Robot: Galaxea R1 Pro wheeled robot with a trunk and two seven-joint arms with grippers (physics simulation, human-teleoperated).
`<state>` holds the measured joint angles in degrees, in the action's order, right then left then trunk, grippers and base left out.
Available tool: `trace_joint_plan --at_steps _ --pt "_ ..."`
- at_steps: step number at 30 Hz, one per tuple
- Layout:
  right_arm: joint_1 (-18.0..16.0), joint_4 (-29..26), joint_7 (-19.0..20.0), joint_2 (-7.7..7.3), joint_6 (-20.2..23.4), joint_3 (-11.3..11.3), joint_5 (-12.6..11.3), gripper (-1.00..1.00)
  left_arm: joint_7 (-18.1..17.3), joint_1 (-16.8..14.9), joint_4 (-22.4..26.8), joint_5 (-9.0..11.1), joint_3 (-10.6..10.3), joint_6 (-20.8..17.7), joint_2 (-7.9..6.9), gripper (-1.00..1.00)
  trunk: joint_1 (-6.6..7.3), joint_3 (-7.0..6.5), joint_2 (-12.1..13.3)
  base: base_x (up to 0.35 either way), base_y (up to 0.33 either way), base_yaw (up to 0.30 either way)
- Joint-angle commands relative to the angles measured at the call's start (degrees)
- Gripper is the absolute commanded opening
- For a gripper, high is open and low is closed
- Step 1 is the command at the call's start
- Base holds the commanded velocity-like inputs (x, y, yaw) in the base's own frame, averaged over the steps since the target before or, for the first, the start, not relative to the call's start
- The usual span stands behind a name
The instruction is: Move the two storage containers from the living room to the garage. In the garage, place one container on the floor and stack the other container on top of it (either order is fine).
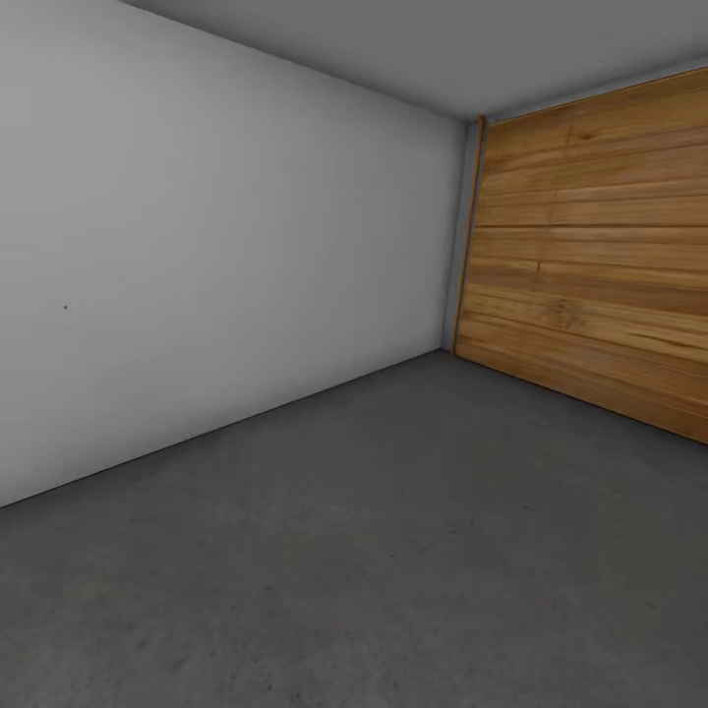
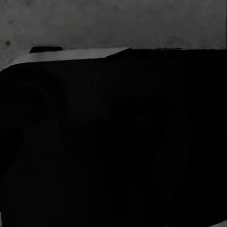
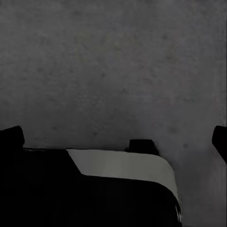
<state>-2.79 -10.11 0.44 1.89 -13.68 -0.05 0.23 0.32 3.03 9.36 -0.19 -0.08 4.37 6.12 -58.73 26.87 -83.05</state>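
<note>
Neither claw's opening can be told. Ahead, grey concrete floor (image 1: 393, 551), a white wall (image 1: 216, 256) and plank door (image 1: 590, 256).

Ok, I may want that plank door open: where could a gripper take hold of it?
Nowhere obvious. The door is a flat face of horizontal planks with no handle showing; its bottom edge meets the floor. At most, try that bottom edge from the front, low.

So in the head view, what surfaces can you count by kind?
White wall: 1
Wood-plank garage door: 1
Dark grey concrete floor: 1
Grey ceiling: 1
Total: 4
</note>
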Motion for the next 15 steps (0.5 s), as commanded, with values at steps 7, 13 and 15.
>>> trace_joint_plan --at_steps 7,13,15 --pt "-2.35 -11.61 -0.22 -1.21 7.06 -0.04 0.65 1.0 0.18 -0.07 15.69 -0.2 -0.01 -8.88 -0.15 1.0 0.0 0.06 -0.03 0.0 0.0 0.0" --pt "-6.6 -14.81 -0.63 -2.87 14.7 -0.08 3.08 1.0 0.38 -0.89 27.63 -0.34 0.05 -19.21 -0.57 1.0 0.0 0.06 -0.03 0.0 0.0 0.0" --pt "-7.02 -14.93 -0.62 -3.96 15.11 -0.01 3.45 1.0 0.76 -1.46 28.78 -0.24 0.21 -20.0 -1.46 1.0 0.0 0.06 -0.03 0.0 0.0 0.0"
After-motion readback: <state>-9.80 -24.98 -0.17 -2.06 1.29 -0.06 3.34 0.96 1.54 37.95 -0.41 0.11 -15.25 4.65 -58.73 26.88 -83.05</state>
